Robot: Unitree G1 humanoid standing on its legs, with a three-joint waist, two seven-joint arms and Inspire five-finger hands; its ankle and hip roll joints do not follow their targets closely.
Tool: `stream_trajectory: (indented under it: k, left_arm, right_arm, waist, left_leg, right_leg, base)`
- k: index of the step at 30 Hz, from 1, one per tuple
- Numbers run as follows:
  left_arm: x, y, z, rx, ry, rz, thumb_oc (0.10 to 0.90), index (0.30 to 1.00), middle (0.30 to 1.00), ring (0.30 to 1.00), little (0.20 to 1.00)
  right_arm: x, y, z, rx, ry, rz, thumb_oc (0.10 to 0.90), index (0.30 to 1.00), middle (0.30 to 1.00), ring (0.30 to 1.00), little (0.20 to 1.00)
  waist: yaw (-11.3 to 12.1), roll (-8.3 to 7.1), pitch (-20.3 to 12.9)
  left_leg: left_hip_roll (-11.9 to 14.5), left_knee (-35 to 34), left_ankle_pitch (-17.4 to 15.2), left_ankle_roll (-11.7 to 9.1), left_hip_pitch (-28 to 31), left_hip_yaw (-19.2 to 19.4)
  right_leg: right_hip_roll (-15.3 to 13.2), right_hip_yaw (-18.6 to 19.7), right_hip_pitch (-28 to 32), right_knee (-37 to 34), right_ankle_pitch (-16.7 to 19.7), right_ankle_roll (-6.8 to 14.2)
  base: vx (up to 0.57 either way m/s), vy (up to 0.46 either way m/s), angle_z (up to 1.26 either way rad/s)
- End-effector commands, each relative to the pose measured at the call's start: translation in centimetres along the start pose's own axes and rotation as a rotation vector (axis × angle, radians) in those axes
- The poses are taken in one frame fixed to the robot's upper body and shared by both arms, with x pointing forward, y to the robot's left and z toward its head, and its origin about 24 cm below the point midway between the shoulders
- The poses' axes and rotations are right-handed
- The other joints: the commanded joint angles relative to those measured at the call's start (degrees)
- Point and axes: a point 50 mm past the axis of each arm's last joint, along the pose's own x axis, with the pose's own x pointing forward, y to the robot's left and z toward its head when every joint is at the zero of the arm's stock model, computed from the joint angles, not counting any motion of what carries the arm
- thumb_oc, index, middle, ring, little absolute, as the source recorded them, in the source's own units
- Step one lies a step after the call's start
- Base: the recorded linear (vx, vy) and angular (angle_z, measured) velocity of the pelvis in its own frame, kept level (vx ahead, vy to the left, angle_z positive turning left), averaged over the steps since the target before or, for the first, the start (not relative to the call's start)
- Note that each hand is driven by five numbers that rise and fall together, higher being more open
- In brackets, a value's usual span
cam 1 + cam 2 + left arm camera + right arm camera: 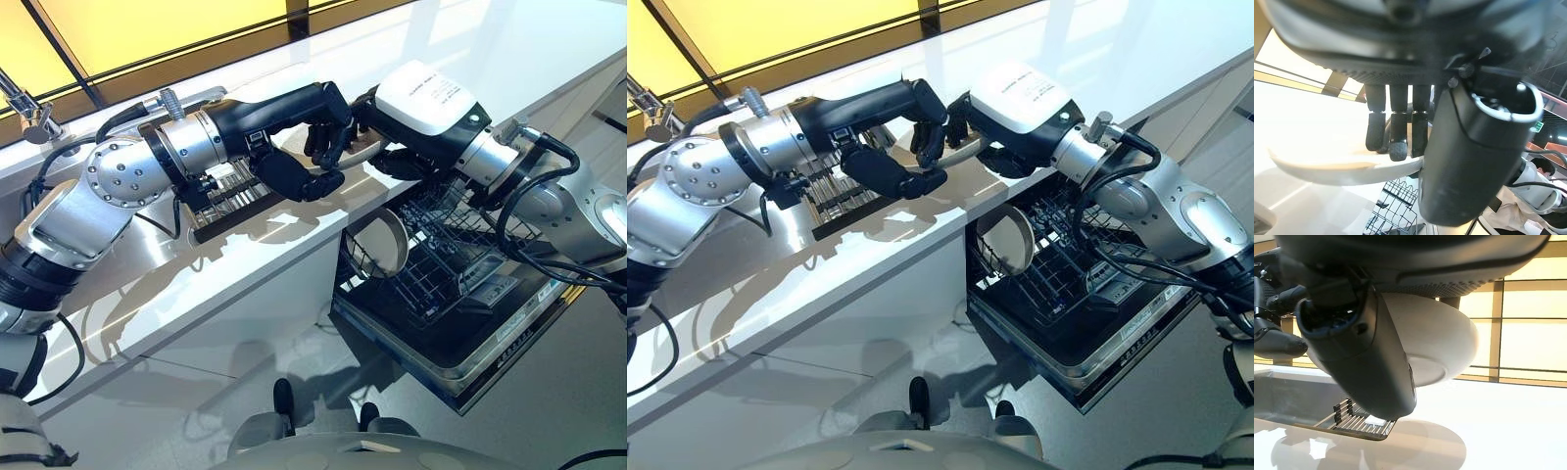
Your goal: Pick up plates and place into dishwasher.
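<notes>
Shallow white plate (1347, 169), smooth glazed rim, pinched between both hands' fingers (1399, 132)

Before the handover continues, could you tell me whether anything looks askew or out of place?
Nothing stands out. Both the left hand and the right hand grip one plate above the counter; another dish stands upright in the dishwasher rack.

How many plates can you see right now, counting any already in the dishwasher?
2. One plate is held above the counter between the left hand and right hand. One stands in the dishwasher rack: racked plate. Others may be hidden.
</notes>
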Motion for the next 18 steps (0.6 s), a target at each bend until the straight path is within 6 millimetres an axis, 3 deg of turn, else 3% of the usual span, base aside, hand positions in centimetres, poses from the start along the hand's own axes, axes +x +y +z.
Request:
stream_trajectory:
  k: [1, 5, 6, 7, 8, 18]
  left_arm:
    - [0.5, 3.8, 1.7, 0.042, -0.113, 0.161, 0.100, 0.300, 0.300, 0.300, 0.200]
    - [0.0, 3.9, 1.1, 0.040, -0.080, 0.167, 0.100, 0.300, 0.300, 0.300, 0.200]
    - [-0.1, 3.9, 0.9, 0.039, -0.073, 0.167, 0.314, 0.484, 0.484, 0.484, 0.414]
    - [-0.2, 4.0, 0.8, 0.039, -0.065, 0.172, 0.641, 0.764, 0.764, 0.764, 0.741]
    - [-0.5, 4.0, 0.6, 0.040, -0.051, 0.179, 0.800, 0.900, 0.900, 0.900, 0.900]
    - [-4.9, 5.2, -1.9, 0.051, 0.109, 0.317, 0.800, 0.900, 0.900, 0.900, 0.900]
  right_arm:
    - [1.2, -4.1, 0.5, -0.048, -0.051, -0.193, 0.100, 0.300, 0.300, 0.300, 0.200]
    - [0.9, -4.0, 0.2, -0.057, -0.032, -0.192, 0.100, 0.300, 0.300, 0.300, 0.200]
    - [0.8, -3.9, 0.1, -0.058, -0.025, -0.191, 0.100, 0.300, 0.300, 0.300, 0.200]
    - [0.7, -3.9, 0.0, -0.059, -0.016, -0.189, 0.100, 0.300, 0.300, 0.300, 0.200]
    - [0.4, -3.7, -0.3, -0.061, -0.005, -0.188, 0.100, 0.300, 0.300, 0.300, 0.200]
    - [-2.5, -3.1, -2.1, -0.093, 0.094, -0.216, 0.100, 0.300, 0.300, 0.300, 0.200]
  waist:
    - [1.3, -1.48, -7.0]
    - [1.4, -1.31, -6.9]
    - [1.4, -1.30, -6.8]
    - [1.4, -1.29, -6.8]
    - [1.5, -1.29, -6.8]
    - [1.8, -0.98, -6.8]
  left_leg:
    - [-2.0, 0.1, -9.9, -1.6, 6.5, -0.4]
    - [-2.0, 0.1, -9.9, -1.6, 6.6, -0.5]
    - [-2.0, 0.1, -9.9, -1.6, 6.5, -0.5]
    - [-2.0, 0.1, -9.9, -1.6, 6.5, -0.5]
    - [-2.0, 0.1, -9.9, -1.6, 6.5, -0.4]
    - [-1.7, 0.1, -10.3, -1.8, 6.6, -0.4]
  right_leg:
    - [1.4, -1.5, -2.2, 0.3, 3.2, 2.6]
    - [1.5, -1.5, -2.1, 0.3, 3.1, 2.6]
    - [1.5, -1.5, -2.1, 0.3, 3.1, 2.6]
    - [1.5, -1.5, -2.1, 0.2, 3.1, 2.6]
    - [1.4, -1.6, -2.1, 0.2, 3.1, 2.6]
    - [1.5, -1.7, -1.9, 0.2, 2.7, 2.7]
  base:
    - [0.00, 0.000, 0.00]
    - [0.00, 0.000, 0.00]
    - [0.00, 0.000, 0.00]
    - [0.00, 0.000, 0.00]
    - [0.00, 0.000, 0.00]
    - [0.00, 0.000, 0.00]
